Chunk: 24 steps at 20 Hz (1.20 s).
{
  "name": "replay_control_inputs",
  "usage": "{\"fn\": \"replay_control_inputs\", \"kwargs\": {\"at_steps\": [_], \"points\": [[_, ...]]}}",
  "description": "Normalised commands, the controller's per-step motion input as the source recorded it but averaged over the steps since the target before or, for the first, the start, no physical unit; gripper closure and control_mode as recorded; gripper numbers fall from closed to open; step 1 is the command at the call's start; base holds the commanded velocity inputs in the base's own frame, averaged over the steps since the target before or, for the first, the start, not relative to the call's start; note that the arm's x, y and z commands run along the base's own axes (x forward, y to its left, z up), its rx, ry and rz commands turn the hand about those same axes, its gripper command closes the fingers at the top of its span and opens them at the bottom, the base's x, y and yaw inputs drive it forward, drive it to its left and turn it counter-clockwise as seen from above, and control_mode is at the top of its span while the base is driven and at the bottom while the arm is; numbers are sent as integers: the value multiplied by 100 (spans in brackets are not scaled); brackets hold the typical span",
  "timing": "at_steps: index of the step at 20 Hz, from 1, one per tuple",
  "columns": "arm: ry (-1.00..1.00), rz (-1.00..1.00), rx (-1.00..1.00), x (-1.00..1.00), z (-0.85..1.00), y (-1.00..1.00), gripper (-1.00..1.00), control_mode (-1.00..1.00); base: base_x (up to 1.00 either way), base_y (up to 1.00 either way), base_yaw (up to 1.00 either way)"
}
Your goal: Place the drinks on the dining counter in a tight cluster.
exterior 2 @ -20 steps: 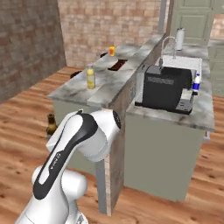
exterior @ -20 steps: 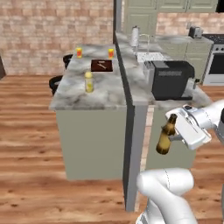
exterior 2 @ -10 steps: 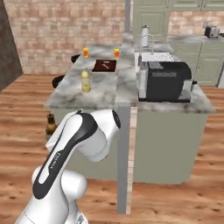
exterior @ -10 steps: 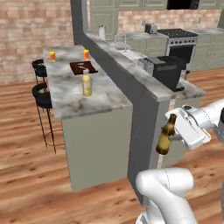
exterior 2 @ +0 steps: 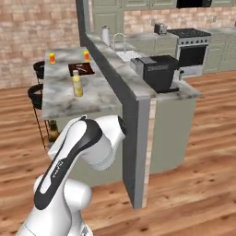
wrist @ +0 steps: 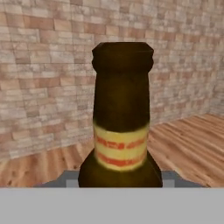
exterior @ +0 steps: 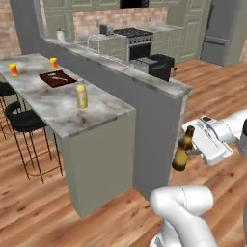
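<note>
My gripper (exterior: pixel 192 146) is shut on the slim dark brown bottle (exterior: pixel 182 150), holding it upright in the air to the right of the counter's end wall. In the hand view the brown bottle's neck (wrist: pixel 121 118), with a yellow and red label, stands close in front of a brick wall. A part of the same bottle (exterior 2: pixel 53 131) shows behind my arm in the right base view. The tall yellow bottle (exterior: pixel 81 95) (exterior 2: pixel 77 84) stands on the dining counter (exterior: pixel 43 103) (exterior 2: pixel 94 99), near its front end. The counter lies to the left of and above the held bottle.
A raised grey ledge (exterior: pixel 120 67) runs along the counter's back. On the slab lie a dark brown board (exterior: pixel 58 77) and two small orange cups (exterior: pixel 13 70) (exterior: pixel 53 62). Black bar stools (exterior: pixel 23 120) stand at its left side. A black appliance (exterior 2: pixel 159 71) sits beyond the ledge.
The whole picture has swung: the base has driven round the counter's end, so the camera moved. The brown bottle stays in my shut gripper, and the yellow bottle has kept its place.
</note>
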Motion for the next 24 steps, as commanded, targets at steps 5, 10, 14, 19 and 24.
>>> {"fn": "replay_control_inputs", "kwargs": {"at_steps": [5, 10, 14, 19, 24], "points": [[0, 0, 0, 0, 0, 0, 100, 100, 0, 99, -60], [0, 0, 0, 0, 0, 0, 100, 100, 8, 100, -58], [0, 0, 0, 0, 0, 0, 100, 100, 10, 100, -53], [0, 0, 0, 0, 0, 0, 100, 100, 17, 100, -43], [0, 0, 0, 0, 0, 0, 100, 100, 6, 100, -27]]}}
